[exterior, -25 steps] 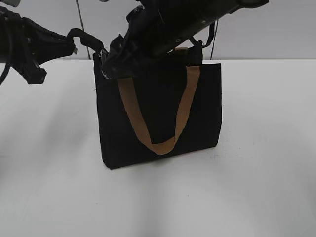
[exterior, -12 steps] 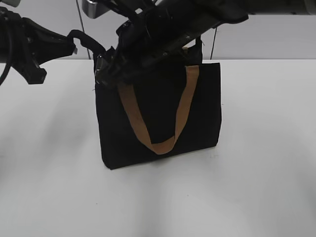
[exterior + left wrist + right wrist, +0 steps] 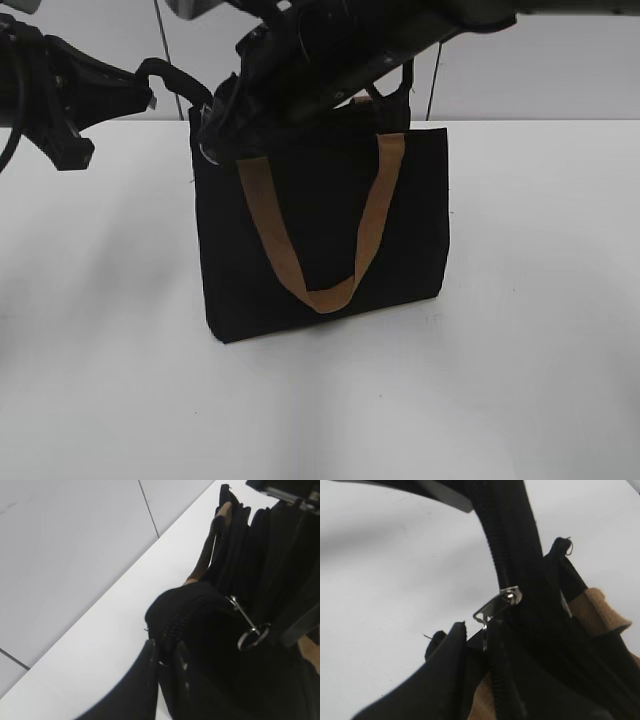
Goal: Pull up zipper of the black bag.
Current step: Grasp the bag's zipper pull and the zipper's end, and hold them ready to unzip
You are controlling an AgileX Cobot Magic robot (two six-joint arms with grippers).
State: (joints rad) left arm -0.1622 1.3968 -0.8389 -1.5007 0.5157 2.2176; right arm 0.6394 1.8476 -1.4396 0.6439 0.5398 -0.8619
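The black bag [image 3: 320, 230] stands upright on the white table, with a tan handle [image 3: 322, 295] hanging down its front. My left gripper [image 3: 148, 92] is shut on the bag's thin black strap [image 3: 180, 80] at the top left corner; in the left wrist view [image 3: 167, 655] the zipper's end [image 3: 175, 625] runs between the fingers. My right gripper [image 3: 212, 140] reaches across to that corner. In the right wrist view [image 3: 480, 640] it is closing on the silvery zipper pull [image 3: 497, 605], whose ring [image 3: 252, 636] hangs edge-on between its jaws.
The white table [image 3: 520, 380] runs all round the bag. A pale wall with a dark seam [image 3: 160, 40] stands behind. The right arm [image 3: 400, 40] crosses above the bag's top edge.
My right arm dipped at the bag's top left corner, then rose a little again. The bag and the left gripper have stayed put.
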